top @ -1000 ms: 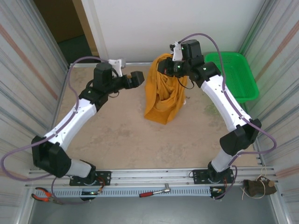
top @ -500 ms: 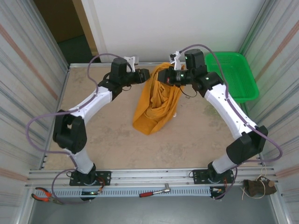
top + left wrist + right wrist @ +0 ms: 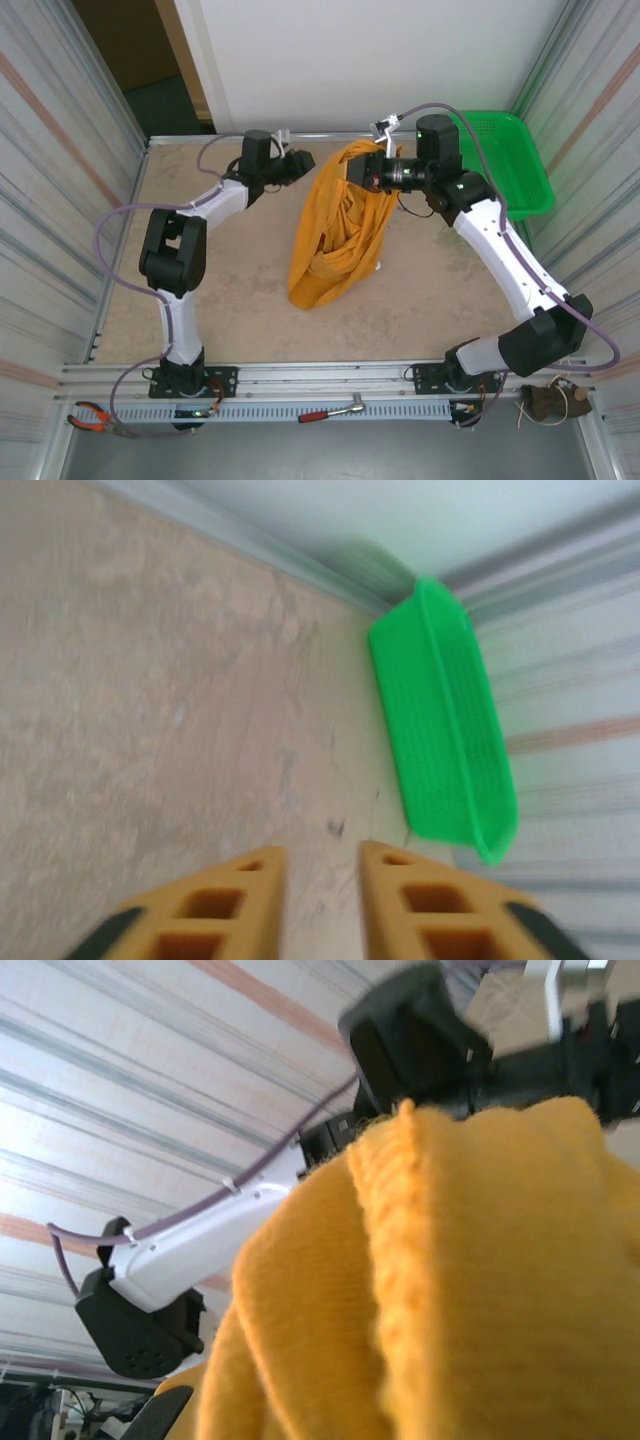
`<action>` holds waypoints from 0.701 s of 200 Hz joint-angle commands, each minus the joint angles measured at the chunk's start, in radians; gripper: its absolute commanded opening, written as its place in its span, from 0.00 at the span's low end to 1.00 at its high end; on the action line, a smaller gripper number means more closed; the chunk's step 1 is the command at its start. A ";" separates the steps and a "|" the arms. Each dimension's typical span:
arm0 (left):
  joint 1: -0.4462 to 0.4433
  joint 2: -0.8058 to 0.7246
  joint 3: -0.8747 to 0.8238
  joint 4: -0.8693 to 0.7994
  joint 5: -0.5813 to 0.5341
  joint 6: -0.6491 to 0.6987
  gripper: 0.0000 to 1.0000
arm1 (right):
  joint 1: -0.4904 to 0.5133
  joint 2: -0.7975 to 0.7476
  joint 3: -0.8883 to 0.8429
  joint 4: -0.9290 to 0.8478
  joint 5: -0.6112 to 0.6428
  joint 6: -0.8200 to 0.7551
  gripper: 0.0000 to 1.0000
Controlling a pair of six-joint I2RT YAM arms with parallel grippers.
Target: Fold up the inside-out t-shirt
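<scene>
The inside-out t-shirt (image 3: pixel 335 230) is bunched and pinched near its top by the right gripper (image 3: pixel 365 172), whose jaws are pressed together on the cloth. From there it hangs below the gripper as a twisted column, with its lower end resting on the table (image 3: pixel 220 300). The left gripper (image 3: pixel 302 160) is held just beside the raised cloth, its fingers (image 3: pixel 235 905) slightly parted with nothing between them. The task is judged to be at an early stage: no fold can be seen, and laying the shirt flat and all the folding are left.
</scene>
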 commanded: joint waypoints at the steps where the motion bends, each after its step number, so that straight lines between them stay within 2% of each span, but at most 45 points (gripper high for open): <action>1: 0.007 -0.155 -0.154 0.278 0.102 -0.029 0.50 | -0.058 -0.019 -0.014 0.056 -0.063 -0.008 0.00; 17: 0.016 -0.241 -0.273 0.389 0.116 -0.019 0.62 | -0.085 0.002 -0.035 0.073 -0.085 -0.002 0.00; 37: 0.010 -0.318 -0.329 0.414 0.146 0.018 0.69 | -0.093 0.023 -0.039 0.083 -0.101 0.000 0.00; 62: -0.036 -0.351 -0.294 0.341 0.166 0.104 0.75 | -0.093 0.038 -0.036 0.091 -0.114 -0.001 0.00; 95: -0.094 -0.286 -0.182 0.264 0.186 0.167 0.79 | -0.094 0.047 -0.039 0.095 -0.117 0.002 0.00; 125: -0.118 -0.225 -0.143 0.311 0.227 0.133 0.78 | -0.095 0.045 -0.046 0.092 -0.117 -0.001 0.00; 133: -0.122 -0.211 -0.137 0.328 0.237 0.119 0.74 | -0.094 0.046 -0.047 0.092 -0.118 0.000 0.00; 140: -0.126 -0.197 -0.131 0.348 0.251 0.105 0.63 | -0.096 0.047 -0.048 0.093 -0.118 -0.003 0.00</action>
